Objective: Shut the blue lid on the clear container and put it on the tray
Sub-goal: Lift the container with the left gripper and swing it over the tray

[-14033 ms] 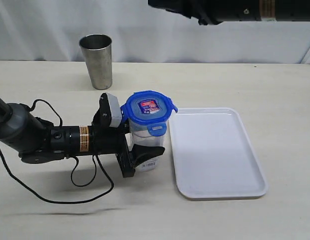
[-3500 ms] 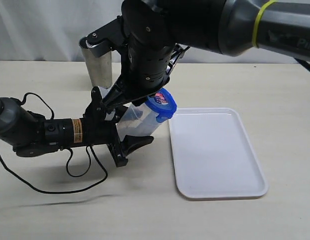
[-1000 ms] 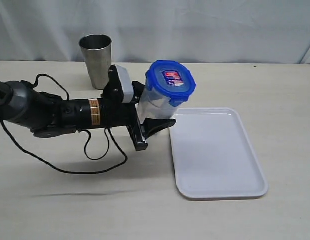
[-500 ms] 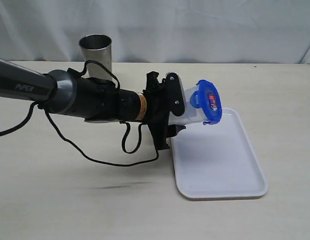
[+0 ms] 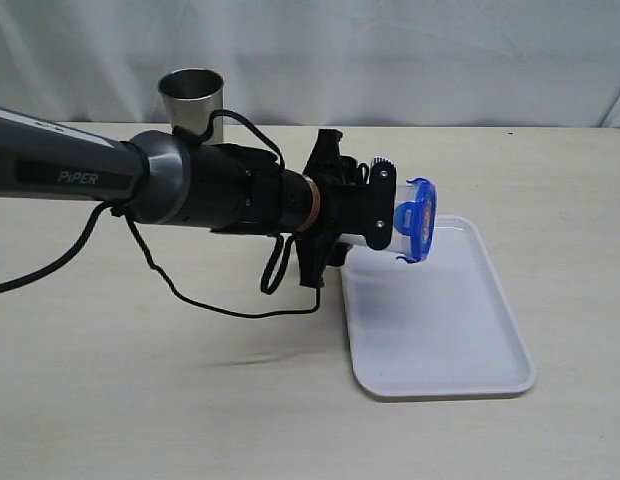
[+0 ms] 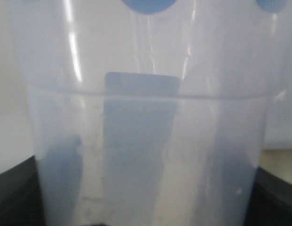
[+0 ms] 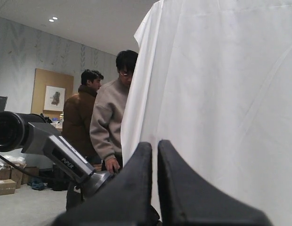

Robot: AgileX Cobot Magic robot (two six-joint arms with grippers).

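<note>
The left gripper (image 5: 371, 216) was clamped around the clear container (image 6: 146, 150), its jaws pressed to the container's sides. The container hung in the air on its side, roughly level, over the tray (image 5: 490, 372). It sat above the tray's far corner on the arm's side and touched neither the tray nor the table (image 5: 140, 400). The blue lid (image 5: 419, 220) sat on the container's mouth, facing out over the tray and away from the arm. Whether all 4 flaps were snapped down could not be told. In the left wrist view the container's wall filled almost the whole picture, with 2 blue flaps showing through the plastic and dark jaw edges at the 2 lower corners.

The tray lay flat on the table with nothing resting on it. A grey steel cup (image 5: 193, 96) stood upright well beyond the tray, behind the arm. A black cable (image 5: 220, 310) drooped from the arm toward the table beside the tray.

The right gripper (image 7: 154, 155) was out of the exterior view. Its own camera showed its 2 fingers drawn together with only a thin slit between them, holding nothing, pointed at a white curtain (image 7: 221, 94), with 2 people (image 7: 110, 113) standing beyond.
</note>
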